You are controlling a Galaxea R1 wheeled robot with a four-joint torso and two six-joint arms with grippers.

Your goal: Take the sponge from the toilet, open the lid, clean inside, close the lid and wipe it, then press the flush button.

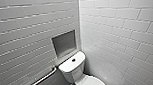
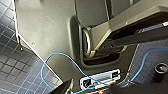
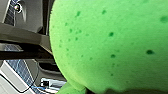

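One porous green sponge (image 3: pixel 107 42) clenched in right claw (image 3: pixel 117 91)
One glossy white toilet (image 1: pixel 76 70), one round dark flush button (image 1: pixel 73 60); left claw (image 2: pixel 95 89) state cannot be told

Sponge (image 3: pixel 112 42): bright green foam, soft-looking, matt, with a fine grainy surface pitted by small dark pores.
Toilet (image 1: pixel 72 69): white ceramic, smooth and glossy, with soft highlights on the tank.
Flush button (image 1: pixel 73 60): dark and smooth; the material cannot be told.
Wall tiles (image 1: pixel 116 26): white brick-shaped glazed tiles, glossy, with light streaks along their edges and thin grey joints.
Niche (image 1: pixel 64 43): grey flat lining, duller than the tiles around it.
Rail (image 1: pixel 41 80): polished metal, shiny, with a bright line along it.
Floor (image 2: pixel 15 72): small dark blue square tiles with a slight sheen and paler joints.
Cable (image 2: pixel 50 62): thin, blue, smooth plastic sheath.
Robot base (image 2: pixel 45 25): grey panel, smooth and matt.
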